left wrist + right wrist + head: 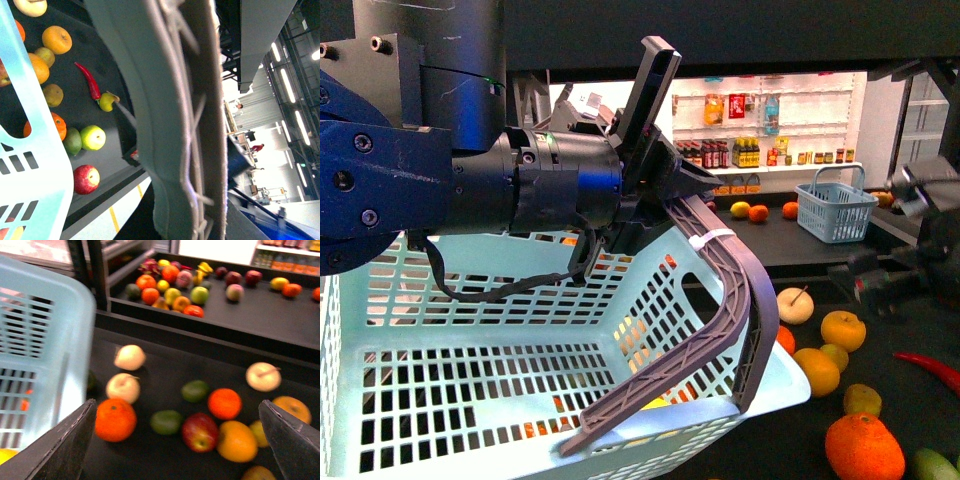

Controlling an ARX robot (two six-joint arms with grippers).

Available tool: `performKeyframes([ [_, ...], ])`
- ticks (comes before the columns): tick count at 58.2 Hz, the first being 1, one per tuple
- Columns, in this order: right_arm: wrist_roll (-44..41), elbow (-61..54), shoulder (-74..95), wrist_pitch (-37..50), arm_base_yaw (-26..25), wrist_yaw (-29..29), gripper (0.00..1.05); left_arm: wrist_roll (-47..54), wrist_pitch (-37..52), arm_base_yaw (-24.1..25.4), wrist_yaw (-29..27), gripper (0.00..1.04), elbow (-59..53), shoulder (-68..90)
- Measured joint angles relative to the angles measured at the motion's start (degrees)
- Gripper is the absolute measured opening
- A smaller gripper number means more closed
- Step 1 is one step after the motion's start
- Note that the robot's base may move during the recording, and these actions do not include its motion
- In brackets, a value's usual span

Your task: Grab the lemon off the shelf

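Left end effector (pixel 672 196) clamps basket handle (pixel 725 300); bottle labels (pixel 746 152) unreadable.

L fingers (pixel 695 182) clamped, R fingers (pixel 60 450) apart

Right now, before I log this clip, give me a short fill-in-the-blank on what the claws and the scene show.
1. The left claw grips the ____ of the light-blue basket.
2. The right claw is ____ and holds nothing above the shelf.
3. The chili pepper is ____ in colour.
Missing: handle; open; red.
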Motion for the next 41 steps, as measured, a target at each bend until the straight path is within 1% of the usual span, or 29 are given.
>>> performKeyframes([
  [9, -4.61, -0.66, 8.72, -0.17, -1.03, -0.55, 0.97, 0.04, 0.00, 0.00, -0.04, 0.09, 0.00, 0.00],
  [16, -5.46, -1.95, 12.41, 0.52, 0.52, -3.98, 0.97, -0.02, 0.00, 0.00, -0.07, 0.09, -0.02, 0.00],
  [21, -6.67, -2.49, 13.97, 0.55, 3.15, -5.97, 0.97, 0.04, 0.00, 0.00, -0.13, 0.09, 0.00, 0.00],
  [26, -8.96, -2.86, 15.34, 0.52, 6.08, -6.71, 0.97, 0.02, 0.00, 0.00, -0.09, 0.09, 0.00, 0.00],
  [41, -10.84, -1.81, 21.27, 0.94, 13.05, -4.68, 0.97, 0.39, 0.00, 0.15, -0.63, 0.09, 0.00, 0.00],
])
